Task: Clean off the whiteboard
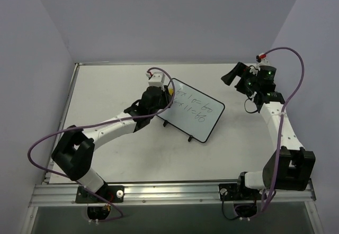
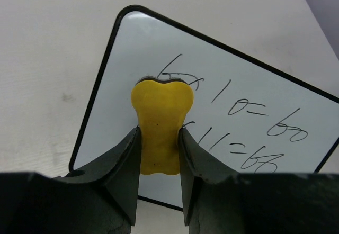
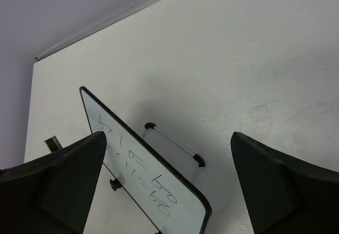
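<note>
Now | left end effector (image 2: 159,138) clamps eraser (image 2: 160,109) near whiteboard (image 2: 254,80) corner | right end effector (image 3: 168,149) apart

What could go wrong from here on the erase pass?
1. The whiteboard looks propped on a thin stand, with the right gripper open and clear of it; pressure from the eraser could slide or tip it.
2. The left gripper pinches only the eraser's lower half, so it may pivot while wiping.
3. Writing spans two lines toward the right edge; one pass could leave marks.
</note>
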### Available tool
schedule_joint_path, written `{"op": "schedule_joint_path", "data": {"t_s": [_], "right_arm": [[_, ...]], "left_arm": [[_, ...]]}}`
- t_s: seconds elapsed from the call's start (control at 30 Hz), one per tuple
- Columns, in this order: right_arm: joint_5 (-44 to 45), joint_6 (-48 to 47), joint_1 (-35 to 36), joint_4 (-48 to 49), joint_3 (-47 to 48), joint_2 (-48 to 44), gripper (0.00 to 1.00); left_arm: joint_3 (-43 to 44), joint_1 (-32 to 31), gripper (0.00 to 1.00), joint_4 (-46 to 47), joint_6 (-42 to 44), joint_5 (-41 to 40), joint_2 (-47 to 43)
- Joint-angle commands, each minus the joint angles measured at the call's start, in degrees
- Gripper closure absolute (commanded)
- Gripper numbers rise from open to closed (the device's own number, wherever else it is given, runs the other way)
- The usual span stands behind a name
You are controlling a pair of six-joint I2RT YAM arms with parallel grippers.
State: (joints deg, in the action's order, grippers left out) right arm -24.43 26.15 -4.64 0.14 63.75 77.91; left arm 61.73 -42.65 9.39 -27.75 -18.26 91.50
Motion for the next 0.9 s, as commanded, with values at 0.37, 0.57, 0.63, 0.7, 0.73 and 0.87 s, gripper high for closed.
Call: {"op": "schedule_joint_path", "data": {"t_s": [0.37,0.57,0.63,0.7,0.73,0.87], "right_arm": [[-10.1,3.3,-2.7,18.2,-15.8,-7.4,0.03],[-11.9,1.9,-3.9,22.3,-19.0,-6.8,0.03],[-14.7,2.4,-4.4,23.6,-15.7,-3.6,0.04],[-16.0,2.5,-4.3,24.6,-12.7,0.4,0.04],[-16.6,1.7,-4.2,24.4,-9.1,2.1,0.04],[-17.4,-4.6,-2.3,20.2,-1.3,10.7,0.07]], "left_arm": [[4.2,-5.7,0.98,13.2,13.3,13.5,6.5],[3.1,-5.9,0.98,15.4,13.2,15.2,7.8],[1.9,-5.9,0.98,16.4,12.7,14.6,7.1],[0.5,-5.9,0.98,16.9,12.1,12.6,5.9],[0.0,-5.9,0.98,16.9,11.4,11.9,5.4],[-2.8,-5.8,0.98,17.9,9.9,10.3,2.7]]}}
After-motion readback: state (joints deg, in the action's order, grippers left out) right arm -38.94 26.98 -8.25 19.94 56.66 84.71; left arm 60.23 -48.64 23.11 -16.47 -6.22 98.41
